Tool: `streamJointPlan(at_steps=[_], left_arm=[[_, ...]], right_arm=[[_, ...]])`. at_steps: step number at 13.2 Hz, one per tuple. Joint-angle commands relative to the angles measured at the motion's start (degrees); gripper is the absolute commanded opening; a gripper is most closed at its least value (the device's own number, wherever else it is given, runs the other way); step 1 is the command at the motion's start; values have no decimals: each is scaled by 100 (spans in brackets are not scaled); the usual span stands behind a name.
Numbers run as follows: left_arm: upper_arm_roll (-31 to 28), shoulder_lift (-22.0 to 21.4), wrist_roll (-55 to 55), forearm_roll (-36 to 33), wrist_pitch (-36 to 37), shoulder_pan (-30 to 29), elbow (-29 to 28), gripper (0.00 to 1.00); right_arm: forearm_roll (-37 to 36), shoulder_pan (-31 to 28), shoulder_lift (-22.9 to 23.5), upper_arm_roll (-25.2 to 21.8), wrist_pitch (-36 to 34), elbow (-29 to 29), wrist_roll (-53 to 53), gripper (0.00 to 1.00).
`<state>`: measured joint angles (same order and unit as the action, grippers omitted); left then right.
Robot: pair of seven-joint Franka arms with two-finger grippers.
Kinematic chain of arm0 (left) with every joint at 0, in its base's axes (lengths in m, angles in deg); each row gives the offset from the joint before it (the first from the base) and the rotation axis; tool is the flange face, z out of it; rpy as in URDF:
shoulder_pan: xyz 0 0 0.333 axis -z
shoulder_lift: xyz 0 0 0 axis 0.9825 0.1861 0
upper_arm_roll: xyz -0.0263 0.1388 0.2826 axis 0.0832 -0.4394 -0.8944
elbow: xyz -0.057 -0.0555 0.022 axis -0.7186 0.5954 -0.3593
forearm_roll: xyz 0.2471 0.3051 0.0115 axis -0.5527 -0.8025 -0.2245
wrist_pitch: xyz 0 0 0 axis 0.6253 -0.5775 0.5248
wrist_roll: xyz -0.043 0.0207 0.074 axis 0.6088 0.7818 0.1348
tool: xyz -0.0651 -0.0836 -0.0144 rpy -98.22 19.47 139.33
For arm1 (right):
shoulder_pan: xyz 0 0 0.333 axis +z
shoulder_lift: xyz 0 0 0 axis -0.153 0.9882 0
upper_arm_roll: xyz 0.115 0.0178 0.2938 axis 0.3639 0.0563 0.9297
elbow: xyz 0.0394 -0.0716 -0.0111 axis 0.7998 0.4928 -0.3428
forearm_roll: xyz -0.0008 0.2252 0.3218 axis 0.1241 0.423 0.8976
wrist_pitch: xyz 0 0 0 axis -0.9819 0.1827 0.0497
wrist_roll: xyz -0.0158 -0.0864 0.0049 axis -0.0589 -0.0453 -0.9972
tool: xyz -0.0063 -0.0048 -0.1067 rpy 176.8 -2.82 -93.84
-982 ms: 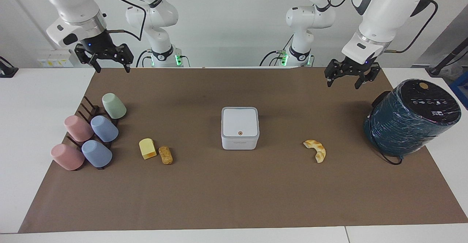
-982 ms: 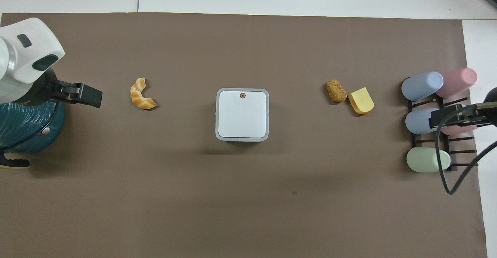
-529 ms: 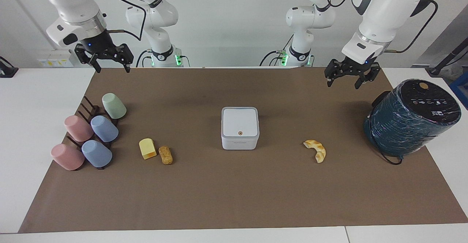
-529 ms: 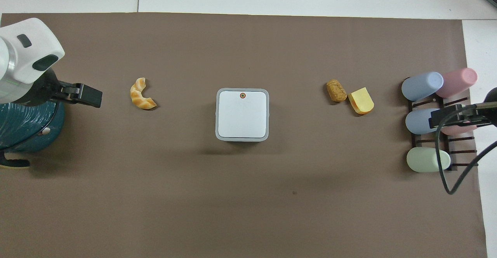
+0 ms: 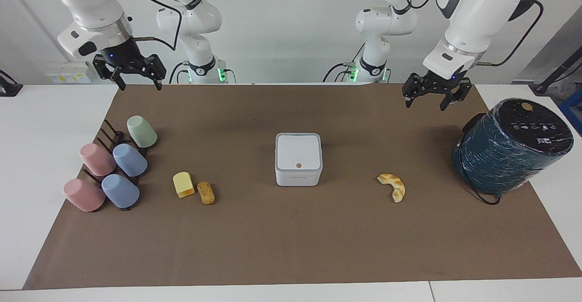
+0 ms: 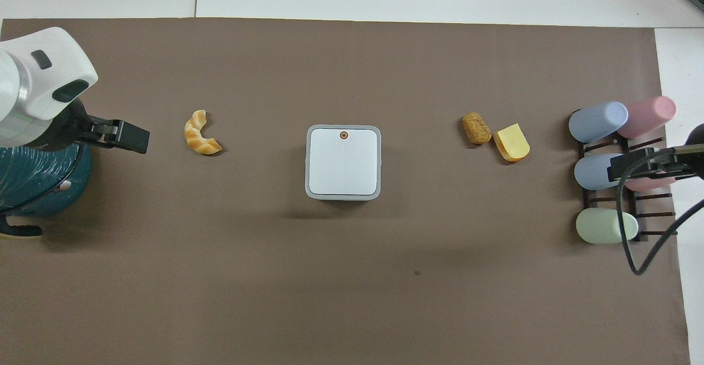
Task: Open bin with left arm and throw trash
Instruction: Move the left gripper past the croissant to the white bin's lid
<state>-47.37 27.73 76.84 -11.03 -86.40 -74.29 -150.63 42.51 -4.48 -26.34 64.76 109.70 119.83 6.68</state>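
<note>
My left gripper (image 5: 431, 97), fingers spread and holding nothing, hangs over the mat's edge nearest the robots, beside the teal cylinder (image 5: 511, 145). Over the last second it has edged slightly toward the middle of the table; I read this as the start of my reach for the lid, with nothing of the task done yet. My right gripper (image 5: 134, 77), also spread and empty, waits raised over the mat corner near the cup rack (image 5: 111, 156) and has barely shifted.

Moving outward from the robots:

- The bin (image 5: 298, 158) sits mid-mat, lid shut, its orange dot (image 6: 344, 134) on the lid edge farther from the robots. It has not moved.
- The croissant (image 5: 393, 186) lies a little farther out than the bin, toward the left arm's end of the table, well apart from the bin.
- The yellow block (image 5: 183, 184) and the brown lump (image 5: 206, 192) lie just beside each other, toward the right arm's end, between the bin and the pastel cups (image 5: 129, 159).

All three pieces are where they were. In my judgement the next step is carrying the left gripper across to the bin.
</note>
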Motion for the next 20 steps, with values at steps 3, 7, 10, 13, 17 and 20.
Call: streamJointPlan(at_steps=[3, 7, 10, 13, 17, 20], left_arm=[[22, -248, 818, -9, -181, 433, -353, 57], [13, -275, 1550, 254, -471, 863, -476, 0], [13, -249, 2225, 281, -822, 1206, -581, 0], [13, -161, 2797, 421, -1296, 1435, -713, 0], [13, 286, 3701, 597, -2227, 1777, -810, 0], [13, 629, 4326, 606, -2791, 1980, -749, 0]], right_arm=[[74, -28, -89, 7, 24, 55, -128, 100], [74, -28, -80, 7, 24, 55, -128, 100], [74, -28, -89, 7, 24, 55, -128, 100], [74, -28, -89, 7, 24, 55, -128, 100], [74, -55, -54, -1, 285, 38, -111, 100], [74, -107, -107, -10, 594, 239, -146, 100]])
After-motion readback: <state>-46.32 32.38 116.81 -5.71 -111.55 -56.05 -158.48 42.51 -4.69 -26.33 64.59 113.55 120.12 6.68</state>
